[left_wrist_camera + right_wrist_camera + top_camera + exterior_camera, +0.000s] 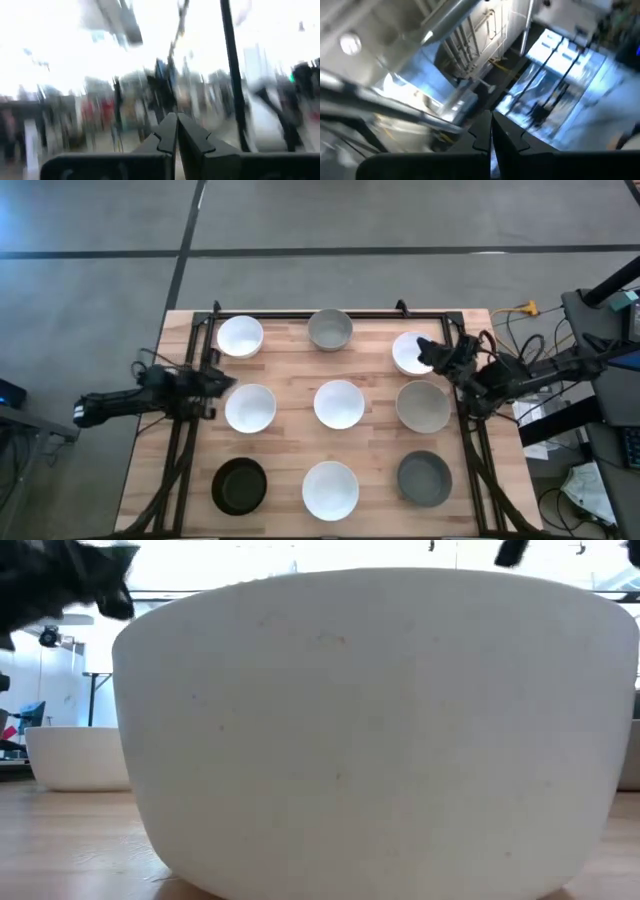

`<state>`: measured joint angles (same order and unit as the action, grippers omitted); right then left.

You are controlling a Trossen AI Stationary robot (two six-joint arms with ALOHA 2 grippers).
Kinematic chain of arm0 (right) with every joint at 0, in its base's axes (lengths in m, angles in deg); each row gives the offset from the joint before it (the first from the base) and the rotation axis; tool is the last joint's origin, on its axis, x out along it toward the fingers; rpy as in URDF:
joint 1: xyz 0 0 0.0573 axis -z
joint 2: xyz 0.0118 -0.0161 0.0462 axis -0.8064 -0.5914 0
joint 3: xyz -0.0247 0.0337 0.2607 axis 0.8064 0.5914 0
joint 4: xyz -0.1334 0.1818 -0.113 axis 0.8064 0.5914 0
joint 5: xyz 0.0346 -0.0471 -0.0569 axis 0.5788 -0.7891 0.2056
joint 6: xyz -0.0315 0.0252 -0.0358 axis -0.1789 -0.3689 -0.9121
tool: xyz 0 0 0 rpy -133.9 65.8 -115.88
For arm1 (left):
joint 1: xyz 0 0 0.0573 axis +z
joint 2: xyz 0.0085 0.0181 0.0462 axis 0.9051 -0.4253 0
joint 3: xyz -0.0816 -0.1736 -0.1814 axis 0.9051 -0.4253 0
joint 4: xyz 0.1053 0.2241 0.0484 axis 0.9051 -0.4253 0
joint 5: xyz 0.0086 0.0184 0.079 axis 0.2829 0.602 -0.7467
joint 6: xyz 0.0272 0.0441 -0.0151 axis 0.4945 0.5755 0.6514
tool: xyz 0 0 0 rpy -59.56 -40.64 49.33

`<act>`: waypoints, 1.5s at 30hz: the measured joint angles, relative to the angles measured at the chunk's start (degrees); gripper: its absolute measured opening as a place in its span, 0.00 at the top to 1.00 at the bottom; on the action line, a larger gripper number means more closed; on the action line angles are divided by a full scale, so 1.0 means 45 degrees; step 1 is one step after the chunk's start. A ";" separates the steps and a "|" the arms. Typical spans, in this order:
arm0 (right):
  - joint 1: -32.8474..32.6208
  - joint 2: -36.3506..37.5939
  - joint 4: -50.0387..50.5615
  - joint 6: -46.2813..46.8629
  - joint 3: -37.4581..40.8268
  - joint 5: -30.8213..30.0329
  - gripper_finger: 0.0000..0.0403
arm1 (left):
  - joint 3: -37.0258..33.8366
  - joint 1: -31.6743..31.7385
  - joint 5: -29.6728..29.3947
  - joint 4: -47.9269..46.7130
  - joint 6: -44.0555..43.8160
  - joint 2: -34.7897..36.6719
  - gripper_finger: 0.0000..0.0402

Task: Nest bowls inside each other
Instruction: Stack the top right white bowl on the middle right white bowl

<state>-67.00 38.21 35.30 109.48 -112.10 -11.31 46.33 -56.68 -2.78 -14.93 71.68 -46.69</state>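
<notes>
Several white bowls, three grey ones and a black one stand apart in three rows on the wooden table, each on its base. My left gripper is shut at the table's left edge, beside the middle-left white bowl. It is tilted upward, and its wrist view shows its shut fingers against the room. My right gripper is shut and raised over the far-right white bowl, partly hiding it. Its fingers point upward.
Black frame rails run along the table's left and right sides. Cables and equipment crowd the right. In the low view the near white bowl fills the picture, with another white bowl behind on the left.
</notes>
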 joint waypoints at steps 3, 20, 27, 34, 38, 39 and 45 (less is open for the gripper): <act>0.0000 -0.1162 0.0384 -0.2704 -0.1425 -0.0005 0.98 | -0.0010 0.0002 -0.1346 0.3885 -0.0025 -0.0015 1.00; 0.0282 -0.2107 0.5448 -0.5550 -0.5001 -0.0448 0.98 | 0.1099 0.0007 -0.6095 1.2787 -0.5149 -0.0043 1.00; 0.0364 -0.1061 0.6694 -0.5903 -0.4986 -0.0448 0.98 | 0.3006 0.0005 -0.6786 0.9106 -0.5681 -0.1682 1.00; 0.0707 0.0230 0.9066 -0.5897 -0.4982 -0.0451 0.98 | 0.8033 0.0002 -0.4950 0.0111 -0.6452 -0.5632 1.00; 0.0709 0.0794 1.0754 -0.5814 -0.4981 -0.0450 0.98 | 1.1753 0.0002 -0.4078 -0.6687 -0.6608 -0.7959 1.00; 0.0704 0.0831 1.1019 -0.5614 -0.4981 -0.0444 0.98 | 1.2663 0.0002 -0.3831 -0.7965 -0.6506 -0.8449 1.00; 0.0706 0.0123 1.2501 -0.5375 -0.5631 0.1428 0.98 | 1.6742 -0.0002 -0.0727 -1.1912 -0.4933 -1.1261 1.00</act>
<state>-63.82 38.77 91.55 85.29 -137.44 -4.88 121.67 -56.69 -6.05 -68.53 49.48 -97.36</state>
